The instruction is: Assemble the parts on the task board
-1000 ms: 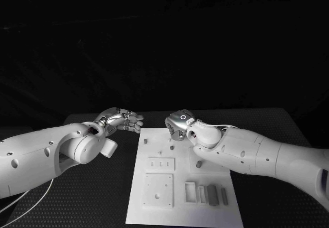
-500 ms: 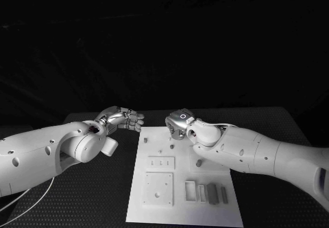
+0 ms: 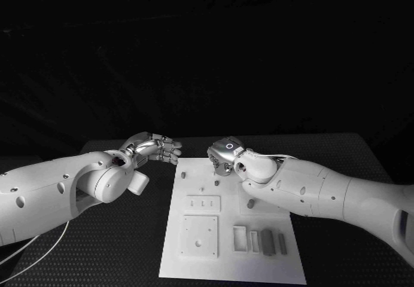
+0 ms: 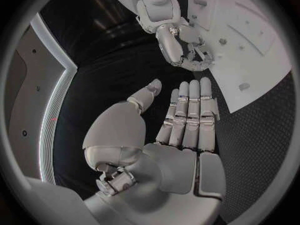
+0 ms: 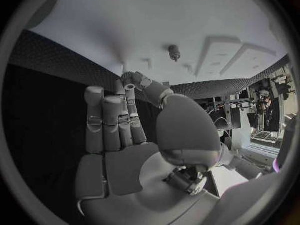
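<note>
The white task board point(image 3: 259, 269) lies in the middle of the black table, with two grey bars point(image 3: 268, 243) near its front right and small pegs point(image 3: 250, 205) standing further back. My left hand point(image 3: 154, 149) hovers over the table just off the board's far left corner; its fingers point(image 4: 190, 115) are straight, the thumb is apart, and it holds nothing. My right hand point(image 3: 225, 156) is down at the board's far end with loosely bent fingers point(image 4: 185, 50) and nothing in them. The right wrist view shows the board point(image 5: 156, 25) with one peg point(image 5: 174, 51) beyond the fingers.
A raised square plate point(image 3: 199, 237) and a smaller plate point(image 3: 203, 206) sit on the board's left half, with rectangular frames point(image 3: 240, 240) beside the bars. Black mat point(image 3: 103, 257) stretches on both sides of the board. My two hands are about a hand's width apart.
The left hand has stayed still, and the right has shifted only very slightly. Nothing was picked up or let go, and the parts on the board lie as before.
</note>
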